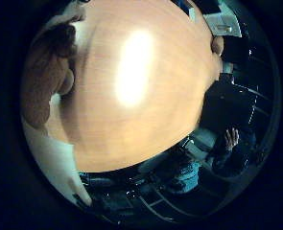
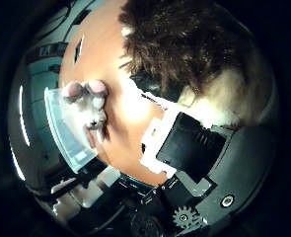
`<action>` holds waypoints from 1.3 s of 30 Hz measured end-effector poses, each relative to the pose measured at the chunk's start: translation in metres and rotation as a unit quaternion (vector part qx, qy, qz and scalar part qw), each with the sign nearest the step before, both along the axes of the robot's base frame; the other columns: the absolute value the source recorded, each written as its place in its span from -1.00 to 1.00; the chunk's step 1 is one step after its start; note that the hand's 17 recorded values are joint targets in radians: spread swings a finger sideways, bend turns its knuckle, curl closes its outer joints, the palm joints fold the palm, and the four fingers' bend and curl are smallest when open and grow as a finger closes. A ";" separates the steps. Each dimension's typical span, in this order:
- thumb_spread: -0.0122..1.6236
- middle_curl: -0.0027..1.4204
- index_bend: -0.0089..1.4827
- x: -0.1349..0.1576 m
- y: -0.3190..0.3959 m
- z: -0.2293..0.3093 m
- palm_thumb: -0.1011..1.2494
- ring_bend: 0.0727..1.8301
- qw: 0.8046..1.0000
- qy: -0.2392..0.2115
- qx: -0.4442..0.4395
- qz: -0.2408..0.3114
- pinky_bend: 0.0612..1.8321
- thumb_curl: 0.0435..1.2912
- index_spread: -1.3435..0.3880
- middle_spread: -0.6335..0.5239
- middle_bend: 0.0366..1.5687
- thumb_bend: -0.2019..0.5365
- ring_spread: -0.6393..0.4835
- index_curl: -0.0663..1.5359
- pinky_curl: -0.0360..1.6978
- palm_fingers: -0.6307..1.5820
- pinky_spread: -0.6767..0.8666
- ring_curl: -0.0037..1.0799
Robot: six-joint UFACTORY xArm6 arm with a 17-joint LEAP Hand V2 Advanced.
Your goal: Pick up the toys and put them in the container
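A brown furry plush toy (image 2: 189, 49) with a cream part (image 2: 229, 99) fills much of the right thumb side palm view, close to the palm. My right hand (image 2: 184, 143) shows white and black fingers curled against the toy's underside. The same toy sits at the edge of the right little finger side palm view (image 1: 50, 72), above the wooden table (image 1: 131, 86). A clear plastic container (image 2: 61, 133) stands on the table near its edge, with a small grey and white toy beside it. The hand is beside the container, a short way from it.
The round wooden table top (image 2: 96, 59) lies well below the palm. Past its edge are dark floor, chairs and furniture (image 1: 213, 149). A flat white and dark thing (image 1: 223, 19) lies at the far table edge.
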State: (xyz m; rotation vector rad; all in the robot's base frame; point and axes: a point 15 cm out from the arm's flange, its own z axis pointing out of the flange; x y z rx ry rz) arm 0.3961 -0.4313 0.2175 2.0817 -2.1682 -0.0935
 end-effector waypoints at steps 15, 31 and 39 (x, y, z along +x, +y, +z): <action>0.66 0.05 0.56 -0.049 0.127 0.223 0.55 0.47 0.996 -0.076 0.007 0.042 0.41 -0.53 0.32 -0.13 0.75 -0.47 -0.27 0.09 -0.04 0.56 -0.35 0.36; 0.66 0.02 0.57 -0.046 0.401 0.331 0.54 0.44 0.967 -0.160 0.063 0.189 0.30 -0.51 0.33 -0.13 0.75 -0.48 -0.28 0.06 0.13 0.57 -0.39 0.46; 0.66 0.02 0.57 -0.060 0.518 0.336 0.54 0.43 0.948 -0.155 0.094 0.262 0.27 -0.51 0.33 -0.13 0.75 -0.48 -0.29 0.06 0.18 0.57 -0.40 0.49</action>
